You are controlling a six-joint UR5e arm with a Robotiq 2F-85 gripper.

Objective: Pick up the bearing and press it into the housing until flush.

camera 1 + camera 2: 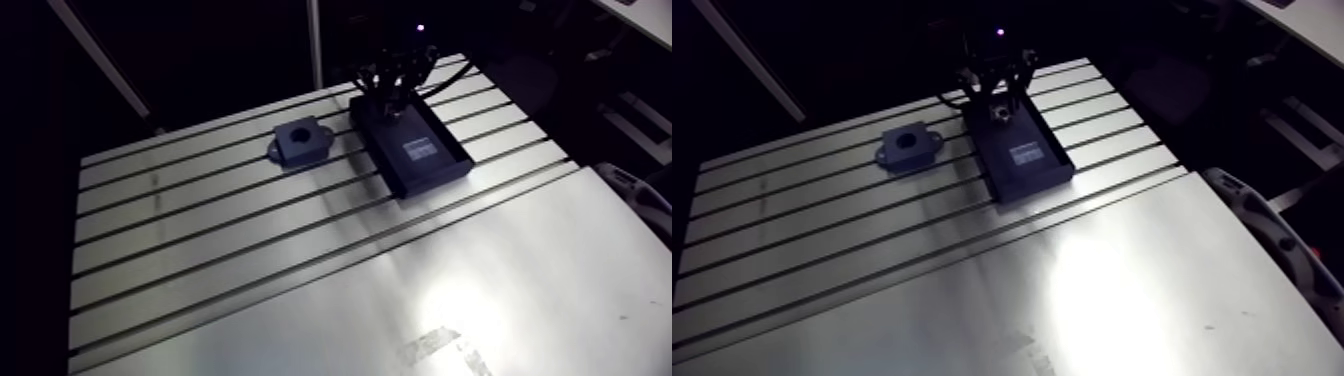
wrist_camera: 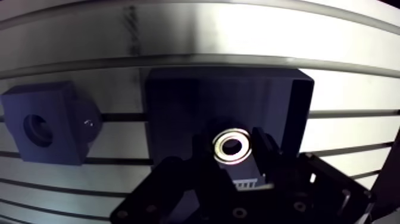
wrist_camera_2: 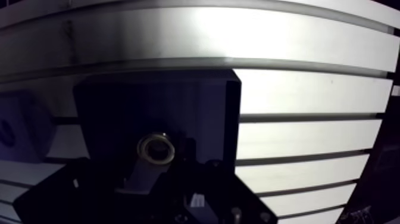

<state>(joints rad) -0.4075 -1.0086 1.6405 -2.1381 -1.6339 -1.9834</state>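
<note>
The bearing (image 2: 232, 146), a small shiny metal ring, sits between my gripper's (image 2: 231, 149) two dark fingers, which press against it on both sides. It is over the far end of a black rectangular tray (image 2: 178, 101). In the arm view the gripper (image 1: 998, 108) stands at that tray's (image 1: 436, 172) far end with the ring glinting in it. The housing (image 1: 300, 140), a dark block with a round bore on top and a flange at each side, rests on the table beside the tray; in the wrist view the housing (image 2: 44, 122) is off to the gripper's side.
The slotted aluminium table (image 1: 250, 250) runs wide and bare toward the near side, with a bright glare patch. A white label (image 1: 417, 151) lies on the tray floor. A pale rounded object (image 1: 1272, 235) sits off the table's right edge.
</note>
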